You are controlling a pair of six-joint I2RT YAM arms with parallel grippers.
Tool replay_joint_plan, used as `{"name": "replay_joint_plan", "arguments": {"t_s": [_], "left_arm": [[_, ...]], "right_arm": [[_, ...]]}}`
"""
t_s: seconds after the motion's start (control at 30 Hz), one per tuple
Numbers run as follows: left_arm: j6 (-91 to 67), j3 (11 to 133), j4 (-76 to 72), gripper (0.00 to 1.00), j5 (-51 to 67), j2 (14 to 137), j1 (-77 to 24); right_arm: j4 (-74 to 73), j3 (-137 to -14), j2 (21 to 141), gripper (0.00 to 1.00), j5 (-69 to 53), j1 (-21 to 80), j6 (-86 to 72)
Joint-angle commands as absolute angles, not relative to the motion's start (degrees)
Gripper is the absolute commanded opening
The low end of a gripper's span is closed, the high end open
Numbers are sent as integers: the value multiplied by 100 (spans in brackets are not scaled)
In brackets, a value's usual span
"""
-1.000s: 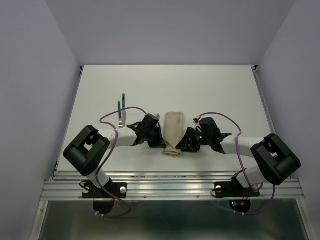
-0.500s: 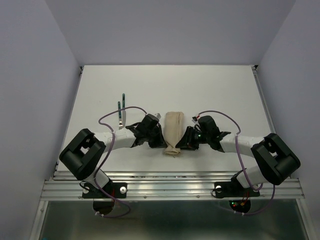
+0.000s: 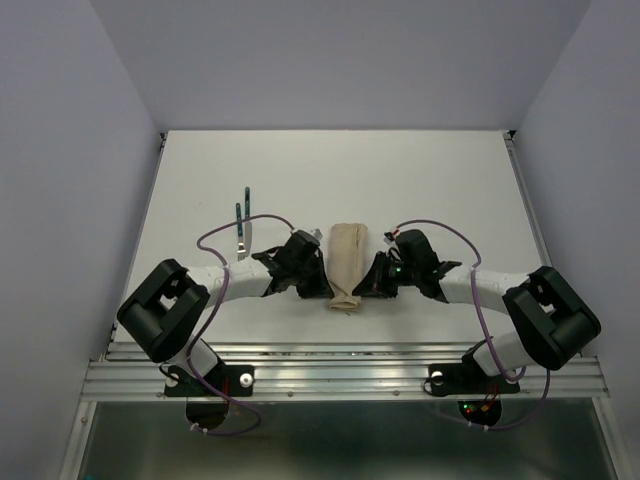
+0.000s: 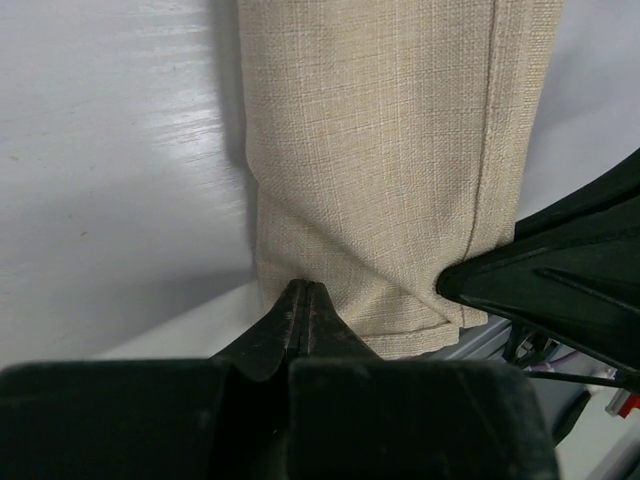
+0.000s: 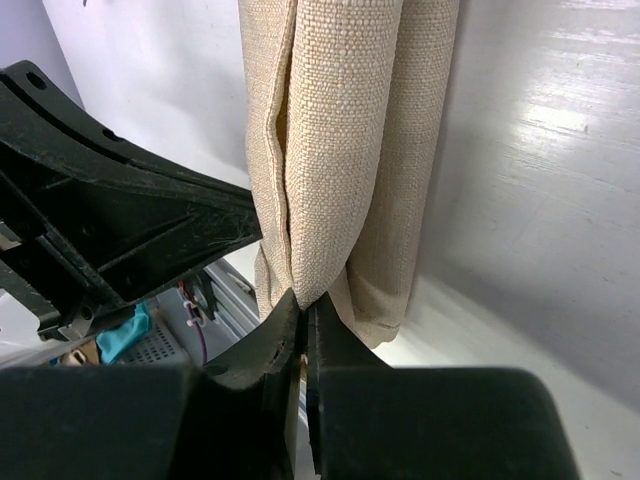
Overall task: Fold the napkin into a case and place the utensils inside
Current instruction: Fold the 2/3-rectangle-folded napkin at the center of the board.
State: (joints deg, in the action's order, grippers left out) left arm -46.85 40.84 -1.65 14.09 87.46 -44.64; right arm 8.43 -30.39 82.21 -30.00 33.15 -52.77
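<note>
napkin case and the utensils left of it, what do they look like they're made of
Napkin case: woven cloth, likely linen or cotton, matte beige. The wrist views show a coarse crosshatch weave and a stitched hem.
Utensils: seemingly bright metal ends with dark green handles, perhaps plastic or coated. They are too small in the top view to be sure.

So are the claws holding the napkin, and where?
The right gripper pinches the napkin by a fold at its near end. The left gripper is shut at the near corner; a grip there cannot be told.
</note>
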Motion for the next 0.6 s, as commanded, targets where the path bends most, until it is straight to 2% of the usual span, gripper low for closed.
{"name": "replay_joint_plan", "arguments": {"t_s": [0.0,0.27,0.57], "left_arm": [[-4588,4149,254,0,1134,8333,-4474],[-4605,3744,176,0,1098,8314,-4395],[-4605,3805,-325,0,1450,8920,-4509]], "right_arm": [[888,-3357,8068,1,-2971,3375,-5300],[879,-3498,8103,1,-3006,3375,-5309],[861,-3621,8200,1,-3023,3480,-5309]]}}
